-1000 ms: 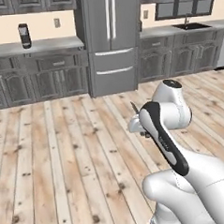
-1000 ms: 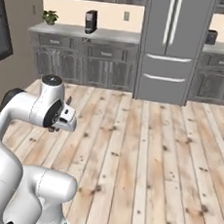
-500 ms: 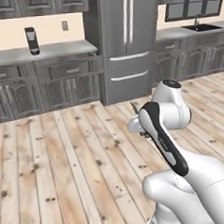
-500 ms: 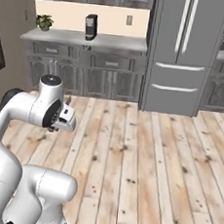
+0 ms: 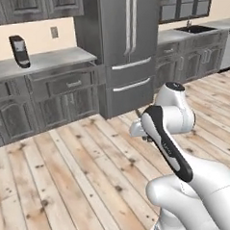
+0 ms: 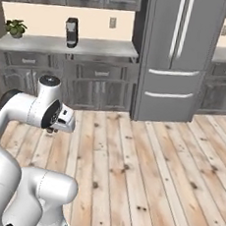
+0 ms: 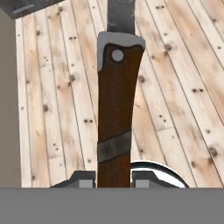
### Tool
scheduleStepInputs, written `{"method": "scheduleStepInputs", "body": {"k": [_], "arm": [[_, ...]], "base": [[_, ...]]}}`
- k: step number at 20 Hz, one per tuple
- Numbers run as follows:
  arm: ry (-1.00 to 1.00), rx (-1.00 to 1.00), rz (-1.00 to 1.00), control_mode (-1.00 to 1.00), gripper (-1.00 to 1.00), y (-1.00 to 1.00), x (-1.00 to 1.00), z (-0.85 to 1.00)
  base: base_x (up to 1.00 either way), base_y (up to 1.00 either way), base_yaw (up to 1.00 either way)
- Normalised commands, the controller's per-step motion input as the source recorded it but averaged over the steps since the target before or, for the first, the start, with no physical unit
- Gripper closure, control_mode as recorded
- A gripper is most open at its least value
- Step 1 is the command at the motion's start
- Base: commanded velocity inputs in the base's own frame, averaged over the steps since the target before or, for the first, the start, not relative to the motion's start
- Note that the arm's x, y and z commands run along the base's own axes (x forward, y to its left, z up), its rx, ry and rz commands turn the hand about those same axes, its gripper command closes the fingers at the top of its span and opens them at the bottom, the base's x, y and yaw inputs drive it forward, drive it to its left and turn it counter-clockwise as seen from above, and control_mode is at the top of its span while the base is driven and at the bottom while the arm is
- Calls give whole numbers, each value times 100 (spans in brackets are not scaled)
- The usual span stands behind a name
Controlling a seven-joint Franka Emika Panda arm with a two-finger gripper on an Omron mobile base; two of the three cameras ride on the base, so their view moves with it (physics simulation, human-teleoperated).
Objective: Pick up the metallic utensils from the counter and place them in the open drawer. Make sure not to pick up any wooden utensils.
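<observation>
Knife carried in the gripper, its long axis pointing straight away from the hand.

In the hand view the gripper point(image 7: 113, 178) is clenched on the dark brown handle of the knife point(image 7: 116, 113), one finger tip on each side; the grey blade runs out at the top edge, above the wooden floor point(image 7: 183, 87). The robot judges the coming placement depends on this axis: the blade leads, the handle stays at the pincer. The drawer lies ahead, under the counter just left of the fridge.

The base has moved closer: the fridge point(image 5: 120, 49) now sits at about the same place in the left base view, nearer than before, with the dark appliance point(image 5: 19, 51) left of it.
</observation>
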Motion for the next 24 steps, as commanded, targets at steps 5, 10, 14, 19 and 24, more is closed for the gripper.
{"method": "scheduleStepInputs", "body": {"k": [5,10,14,19,24], "arm": [[0,0,0,100,100,0,0,0],[0,0,0,100,100,0,0,0],[0,0,0,100,100,0,0,0],[0,0,0,100,100,0,0,0],[0,0,0,100,100,0,0,0]], "base": [[100,87,-32],[100,75,-46],[100,63,-51],[97,39,-57],[47,35,-51]]}}
